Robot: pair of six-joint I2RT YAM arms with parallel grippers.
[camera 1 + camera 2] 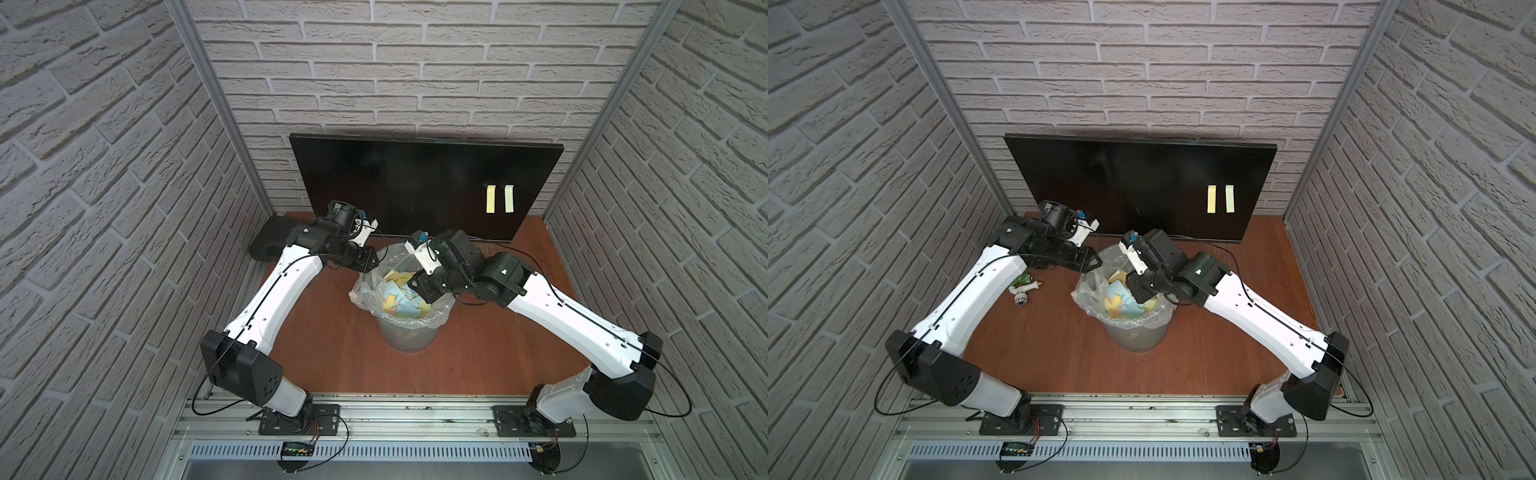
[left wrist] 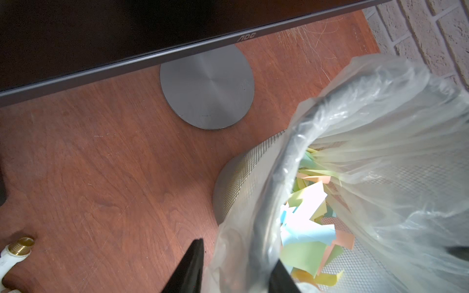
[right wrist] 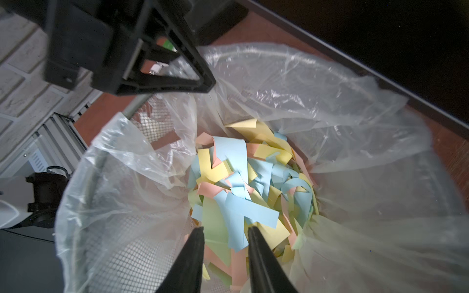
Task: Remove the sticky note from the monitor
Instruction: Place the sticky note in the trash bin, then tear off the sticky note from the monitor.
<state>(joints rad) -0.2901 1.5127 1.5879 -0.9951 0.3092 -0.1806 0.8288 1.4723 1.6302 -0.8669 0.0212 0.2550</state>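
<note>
Sticky notes [image 1: 490, 199] — two remain on the monitor [image 1: 374, 178]; right gripper [image 3: 225, 229] parted, apparently empty, over the bin [image 1: 407, 336]; left gripper [image 2: 237, 253] clamped on its rim.

1. The wide black flat monitor [image 1: 395, 183] has a glossy, smooth screen and a thin dark frame with a satin sheen.
2. Its round grey stand base [image 2: 206, 88] is brushed metal.
3. The reddish-brown tabletop [image 2: 101, 177] is smooth wood grain, lightly scratched.
4. The silver mesh bin [image 2: 236, 182] is perforated metal, and its clear liner bag [image 2: 380, 114] is thin, crinkled, shiny plastic.
5. The pastel scraps [image 3: 241, 203] in the bin and the pale yellow sticky notes [image 1: 491, 200] on the screen are matt paper.
6. The pale brick-pattern walls [image 1: 415, 62] look rough and matt.
</note>
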